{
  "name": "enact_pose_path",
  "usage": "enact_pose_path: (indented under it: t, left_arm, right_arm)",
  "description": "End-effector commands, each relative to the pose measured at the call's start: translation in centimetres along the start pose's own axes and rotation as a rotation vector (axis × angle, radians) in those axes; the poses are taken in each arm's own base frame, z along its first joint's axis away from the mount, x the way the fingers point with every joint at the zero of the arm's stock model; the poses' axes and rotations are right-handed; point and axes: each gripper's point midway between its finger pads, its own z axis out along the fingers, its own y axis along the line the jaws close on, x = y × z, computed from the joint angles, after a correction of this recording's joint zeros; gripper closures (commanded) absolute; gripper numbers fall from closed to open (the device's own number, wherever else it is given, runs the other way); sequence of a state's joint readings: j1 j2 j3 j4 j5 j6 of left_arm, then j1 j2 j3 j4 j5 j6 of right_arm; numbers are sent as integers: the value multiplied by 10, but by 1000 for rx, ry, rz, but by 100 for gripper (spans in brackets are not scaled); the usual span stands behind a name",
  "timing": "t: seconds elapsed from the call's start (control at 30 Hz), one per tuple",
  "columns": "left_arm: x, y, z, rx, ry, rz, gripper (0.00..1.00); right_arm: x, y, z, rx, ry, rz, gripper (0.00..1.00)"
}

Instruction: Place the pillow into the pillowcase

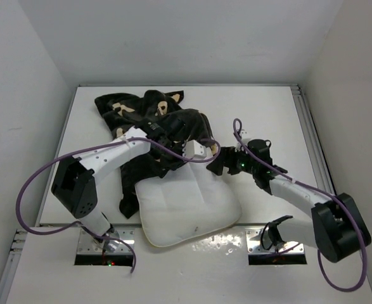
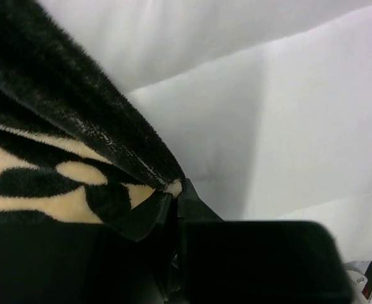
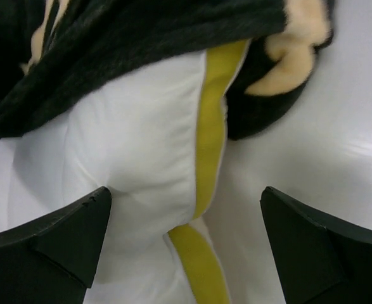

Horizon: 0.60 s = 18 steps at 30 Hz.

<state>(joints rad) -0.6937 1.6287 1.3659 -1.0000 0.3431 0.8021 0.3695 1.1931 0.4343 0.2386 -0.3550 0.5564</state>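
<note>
The white pillow (image 1: 186, 202) lies on the table in front of the arms, and its far end sits under the opening of the black flower-printed pillowcase (image 1: 149, 115). My left gripper (image 2: 175, 188) is shut on the pillowcase's hem (image 2: 119, 142) and holds it up over the pillow (image 2: 281, 120). In the top view that gripper (image 1: 171, 154) is at the pillow's far edge. My right gripper (image 3: 186, 197) stands wide open, straddling the pillow's yellow trim (image 3: 212, 126) just below the pillowcase (image 3: 141, 38), with nothing gripped. From above, the right gripper (image 1: 218, 162) is at the pillow's far right corner.
The white table (image 1: 268, 114) is walled at the back and on both sides. A rail (image 1: 311, 133) runs along its right edge. Most of the pillowcase is bunched at the back left. Metal base plates (image 1: 300, 248) sit at the near edge.
</note>
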Motion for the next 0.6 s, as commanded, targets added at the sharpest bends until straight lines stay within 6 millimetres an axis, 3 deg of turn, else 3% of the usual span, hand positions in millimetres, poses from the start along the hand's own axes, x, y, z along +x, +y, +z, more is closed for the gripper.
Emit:
enact_pose_path:
  t: [0.0,0.03,0.07,0.1,0.17,0.2,0.3,0.57]
  left_arm:
    - [5,4,-19,-48,38,-3,95]
    - [-4,10,-21,-80,14,-38,87]
    - [-11,16,-21,-102,1,-56,69]
    - [-19,23,-23,-148,-2,-59,63]
    - [-46,43,-31,-257,-63,-89,55]
    - [-60,55,-35,-339,-82,-72,53]
    - [-78,70,-36,-452,-109,-56,43]
    - [-46,96,24,-469,77,-88,41]
  right_arm:
    - [21,32,3,-232,80,-5,1]
    - [26,42,3,-297,102,9,1]
    - [23,49,5,-334,81,16,1]
    - [39,51,8,-345,119,28,1]
    - [42,57,10,-366,99,11,1]
    - [54,61,9,-378,119,5,1]
    - [62,65,7,-386,104,-12,1]
    - [67,54,4,-314,48,-1,2]
